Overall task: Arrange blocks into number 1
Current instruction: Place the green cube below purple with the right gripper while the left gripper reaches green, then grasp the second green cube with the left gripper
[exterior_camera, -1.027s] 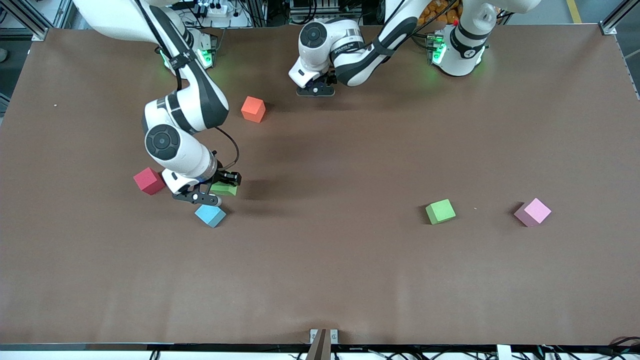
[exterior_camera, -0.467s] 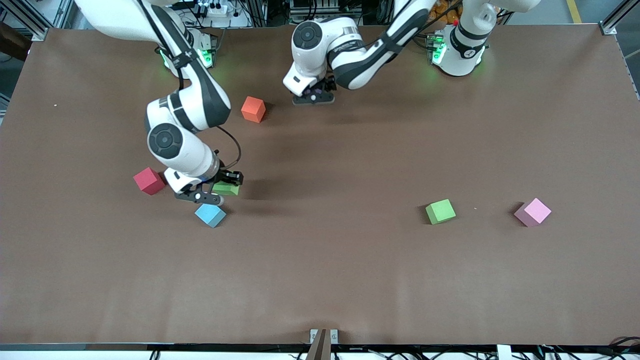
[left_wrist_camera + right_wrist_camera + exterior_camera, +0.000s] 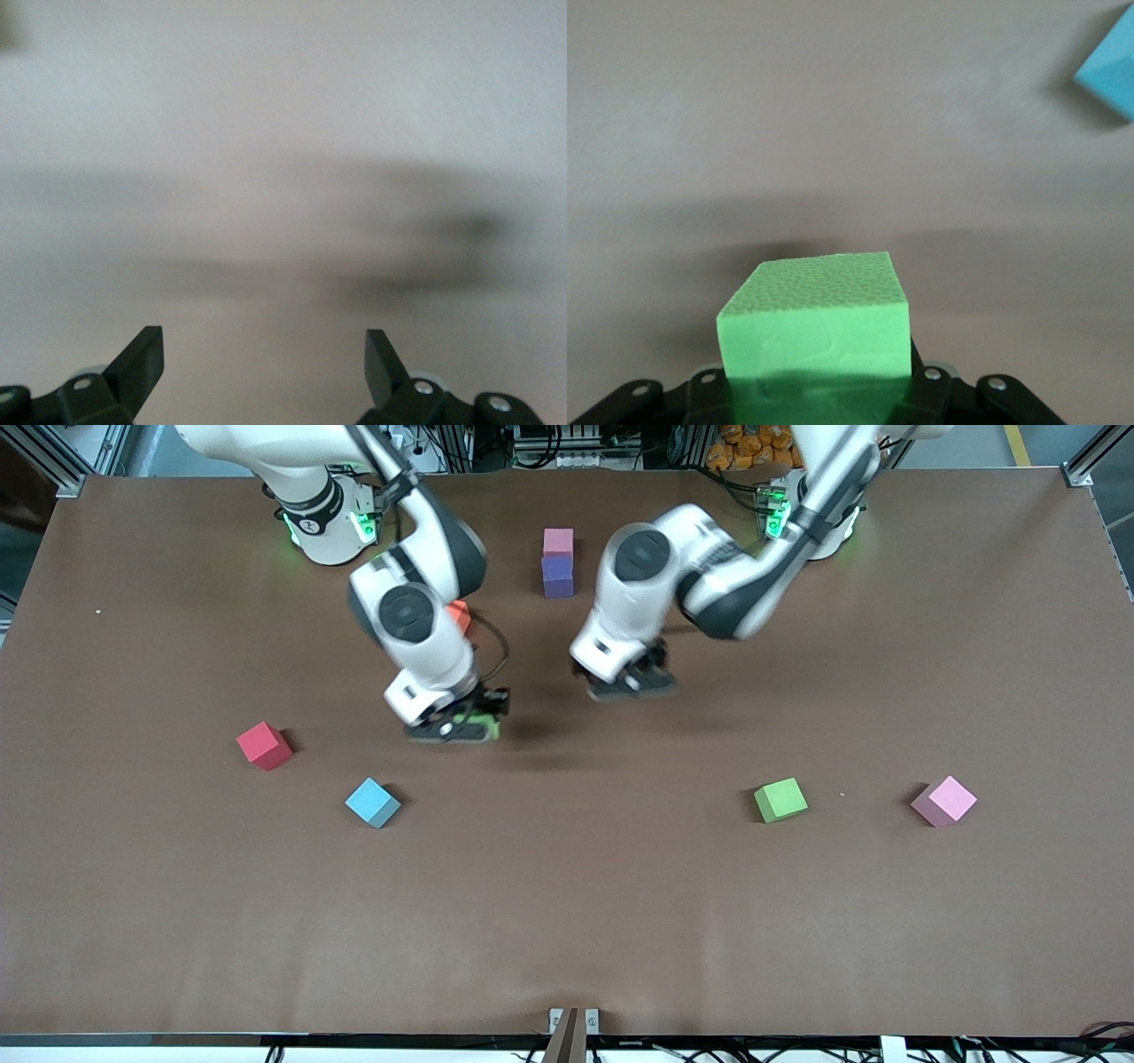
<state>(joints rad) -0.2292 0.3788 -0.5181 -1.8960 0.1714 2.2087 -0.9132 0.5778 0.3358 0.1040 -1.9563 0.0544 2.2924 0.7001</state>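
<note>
My right gripper point(image 3: 456, 729) is shut on a green block point(image 3: 486, 724) and hangs over the middle of the table; that green block point(image 3: 815, 328) shows at the bottom middle of the right wrist view. My left gripper point(image 3: 631, 685) hangs open beside it, and nothing lies between its fingertips point(image 3: 146, 354). A pink block point(image 3: 558, 541) touches a purple block point(image 3: 557, 576) near the robots' bases, the purple one nearer the front camera. The right arm partly hides the orange block point(image 3: 459, 615). The red block point(image 3: 264, 745), light blue block point(image 3: 372, 802), second green block point(image 3: 780, 799) and second pink block point(image 3: 944, 800) lie apart.
The brown table point(image 3: 567, 921) is bare along its edge nearest the front camera. The light blue block point(image 3: 1109, 66) shows at the corner of the right wrist view.
My right gripper has carried the green block from beside the light blue block toward the table's middle. My left gripper has drawn away from the pink and purple blocks, uncovering them.
</note>
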